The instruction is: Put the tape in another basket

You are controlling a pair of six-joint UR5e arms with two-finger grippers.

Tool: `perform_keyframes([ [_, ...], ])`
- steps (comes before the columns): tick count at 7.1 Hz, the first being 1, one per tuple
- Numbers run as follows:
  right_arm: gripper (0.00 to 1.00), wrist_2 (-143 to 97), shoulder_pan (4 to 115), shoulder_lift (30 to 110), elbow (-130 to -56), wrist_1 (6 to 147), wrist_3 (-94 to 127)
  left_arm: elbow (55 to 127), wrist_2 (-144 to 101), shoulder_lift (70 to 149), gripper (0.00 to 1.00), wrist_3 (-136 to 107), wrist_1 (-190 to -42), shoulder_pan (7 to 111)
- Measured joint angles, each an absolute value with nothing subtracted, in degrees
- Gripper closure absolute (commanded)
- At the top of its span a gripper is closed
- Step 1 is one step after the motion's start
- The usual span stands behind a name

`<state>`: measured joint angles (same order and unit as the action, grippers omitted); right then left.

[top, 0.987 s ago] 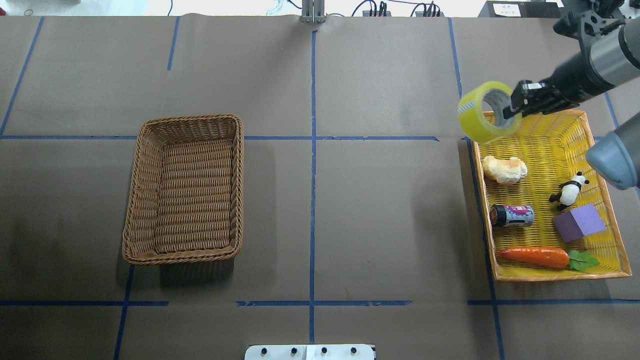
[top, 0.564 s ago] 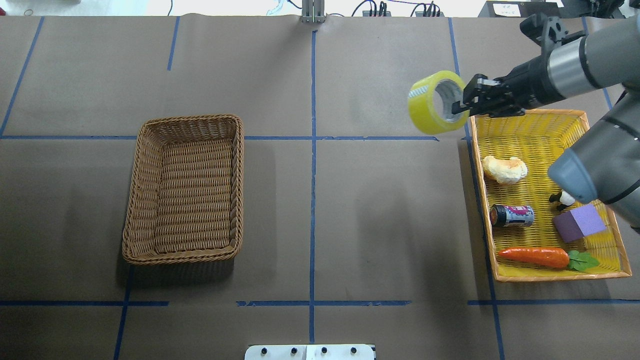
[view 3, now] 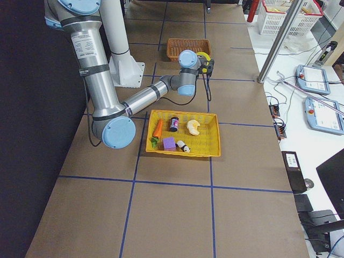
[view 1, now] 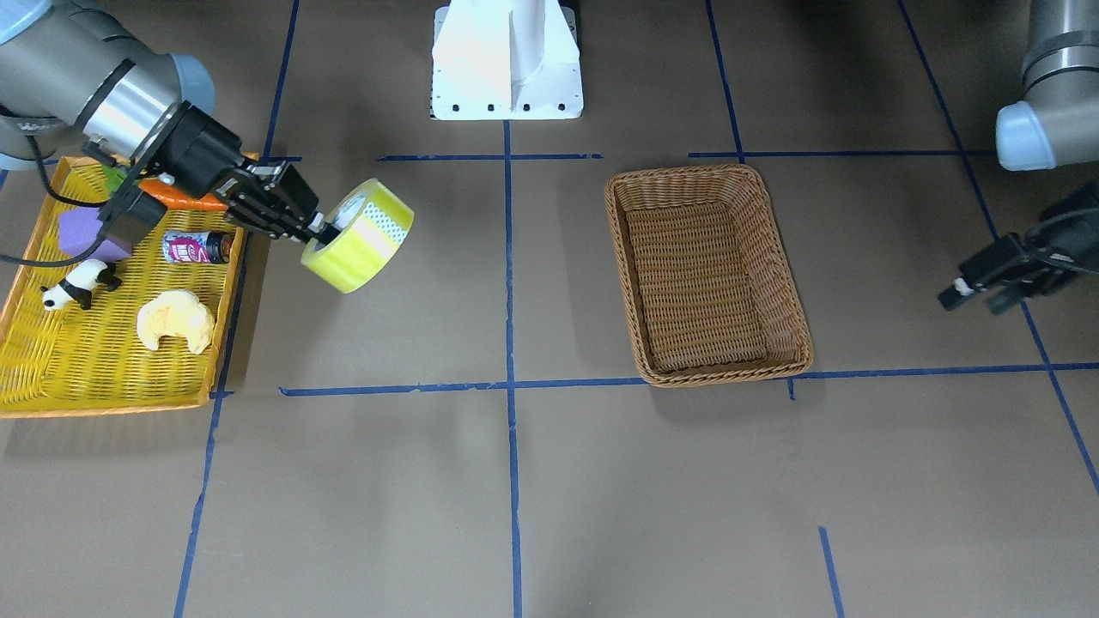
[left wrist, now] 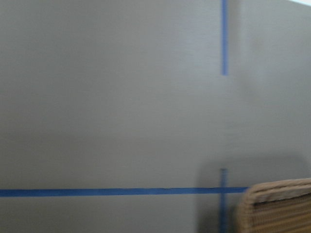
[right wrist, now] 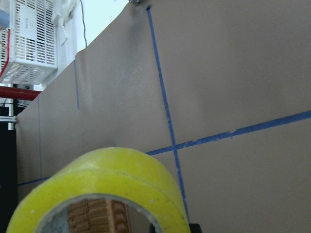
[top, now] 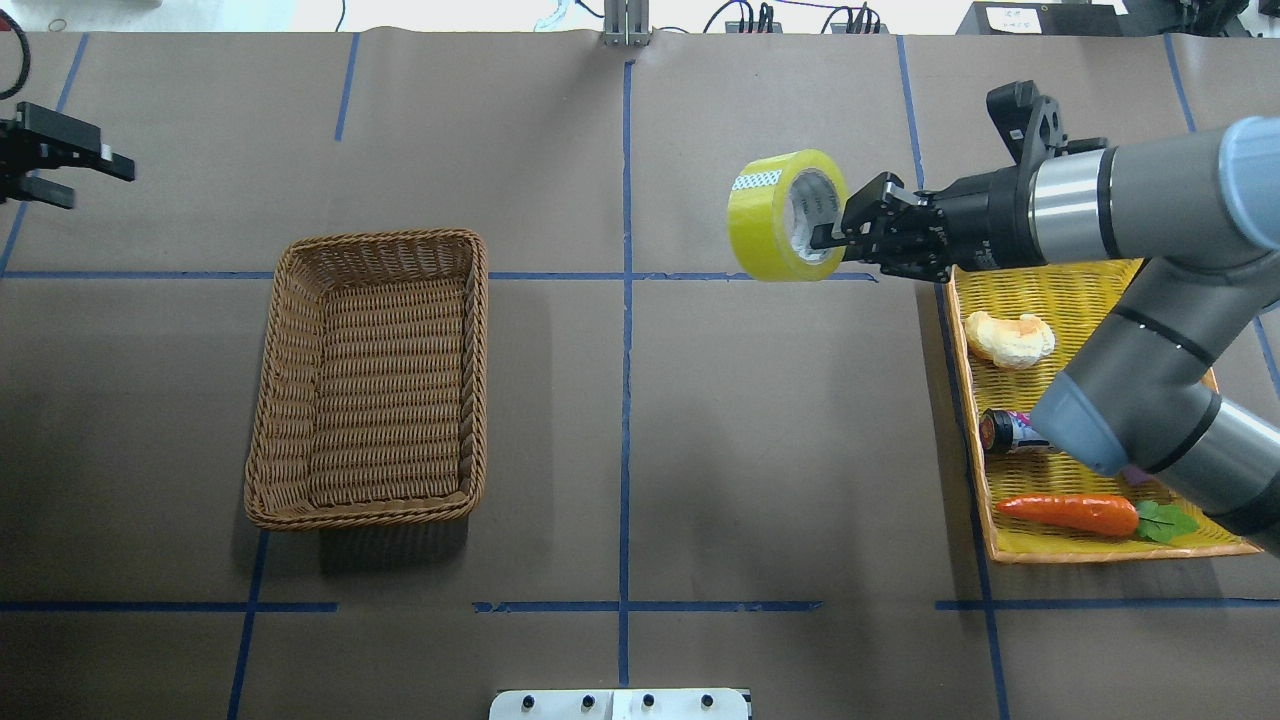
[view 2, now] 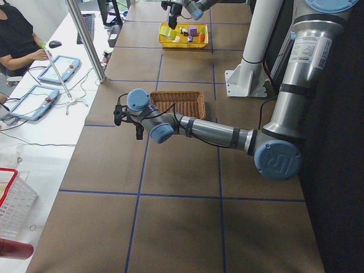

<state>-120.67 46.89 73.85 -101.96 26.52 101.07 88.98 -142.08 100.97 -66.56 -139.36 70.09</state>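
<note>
Right of centre, my right gripper [top: 826,238] clamps the tape [top: 760,215] aloft. Far left, my left gripper [top: 92,184] has jaws seemingly apart.

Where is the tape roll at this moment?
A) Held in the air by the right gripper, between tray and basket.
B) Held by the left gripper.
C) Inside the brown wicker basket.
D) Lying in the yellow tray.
A: the right gripper pinches the tape by its wall, past the edge of the tray and well short of the basket.

One each of tape [view 1: 356,247], basket [view 1: 725,373], tray [view 1: 86,378], croissant [view 1: 176,320], can [view 1: 196,247], carrot [view 1: 185,199], panda [view 1: 75,286], purple block [view 1: 73,233]
</note>
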Motion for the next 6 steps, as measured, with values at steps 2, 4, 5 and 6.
perform_keyframes([
  [2,0.98,-115.86,42.92,73.88,-102.39,18.57,107.43,89.76,-141.98,100.99,0.00,-88.17,-156.71,65.80],
  [4,0.98,-114.67,40.01,73.86,-102.56,11.44,110.73,94.35,-141.71,101.01,0.00,-107.84,-168.67,63.11],
  [5,0.98,-113.97,38.47,73.84,-102.64,8.51,111.18,97.87,-141.08,101.04,0.00,-114.18,-170.42,61.90],
  [6,0.98,-112.11,36.34,73.73,-103.00,5.87,111.33,101.68,-139.47,101.06,0.00,-119.15,-171.19,60.21],
])
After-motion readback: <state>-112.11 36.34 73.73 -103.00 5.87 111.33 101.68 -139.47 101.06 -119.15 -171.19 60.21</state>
